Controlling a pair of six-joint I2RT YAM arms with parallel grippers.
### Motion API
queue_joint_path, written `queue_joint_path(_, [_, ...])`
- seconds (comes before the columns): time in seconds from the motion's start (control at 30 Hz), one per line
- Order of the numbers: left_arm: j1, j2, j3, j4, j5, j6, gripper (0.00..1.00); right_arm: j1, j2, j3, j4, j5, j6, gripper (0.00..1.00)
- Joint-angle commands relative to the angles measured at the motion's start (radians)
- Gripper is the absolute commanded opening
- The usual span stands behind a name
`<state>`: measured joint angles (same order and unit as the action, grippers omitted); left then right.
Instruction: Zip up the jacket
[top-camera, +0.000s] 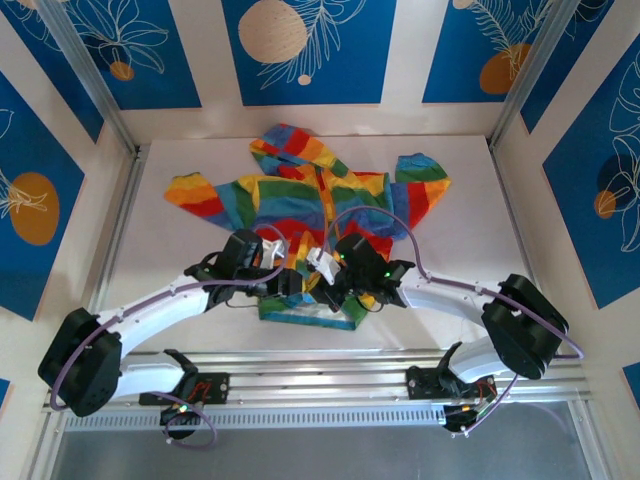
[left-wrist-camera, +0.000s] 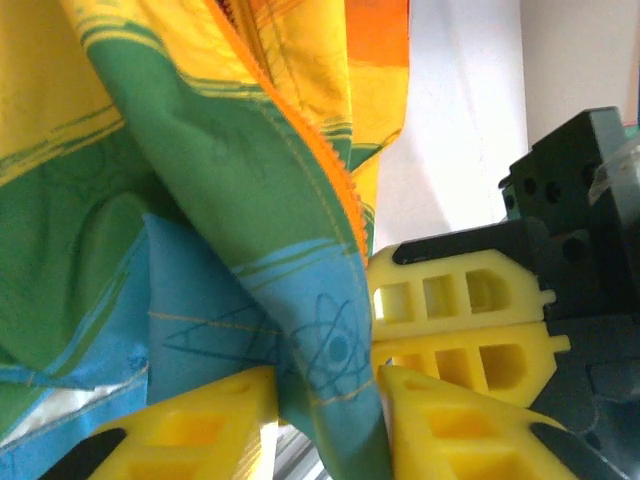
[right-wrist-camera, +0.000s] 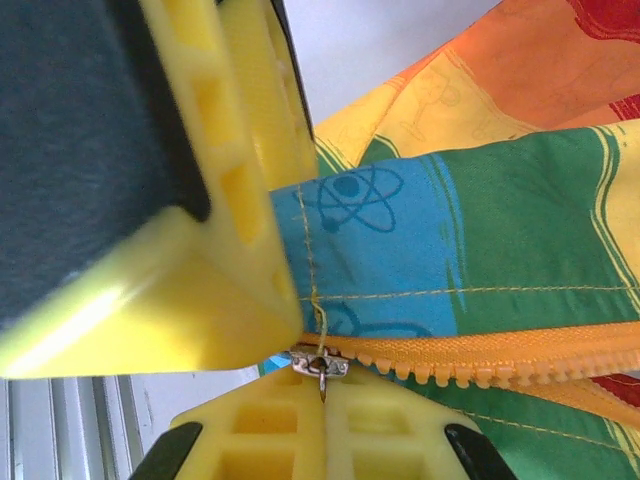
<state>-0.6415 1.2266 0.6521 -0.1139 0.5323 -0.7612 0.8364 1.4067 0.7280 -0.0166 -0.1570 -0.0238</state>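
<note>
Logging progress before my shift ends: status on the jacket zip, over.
Left pincer closing on jacket hem. Right pincer shut on zipper slider, down at the hem. Nothing seen across the teeth.

We see the rainbow-striped jacket (top-camera: 300, 195) spread flat at centre frame, hood toward the top, sleeves out sideways, its orange zipper (right-wrist-camera: 480, 358) with the metal slider (right-wrist-camera: 318, 365) at the blue hem.

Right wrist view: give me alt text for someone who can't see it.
The yellow-fingered right gripper pinches the small metal zipper slider at the end of the orange zipper on the jacket. Blue, green, yellow and orange striped fabric with atom prints spreads to the right, over a white table.
</note>
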Motion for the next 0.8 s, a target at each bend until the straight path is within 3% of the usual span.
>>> queue_joint_path(0.0, [0.007,-0.022,-0.006,0.018,-0.025,0.003,0.15,-0.006,0.003,0.037,-0.015,-0.022,0.022,0.0])
queue_joint_path(0.07, [0.007,-0.036,-0.005,0.0,-0.043,0.017,0.0,-0.011,0.004,0.046,-0.026,-0.005,0.034,0.0])
queue_joint_path(0.37, [0.007,-0.09,0.032,-0.138,-0.093,0.083,0.0,-0.033,0.007,0.076,-0.089,0.062,0.079,0.0])
queue_joint_path(0.77, [0.008,-0.109,0.044,-0.198,-0.091,0.114,0.0,-0.058,0.019,0.106,-0.139,0.08,0.08,0.0])
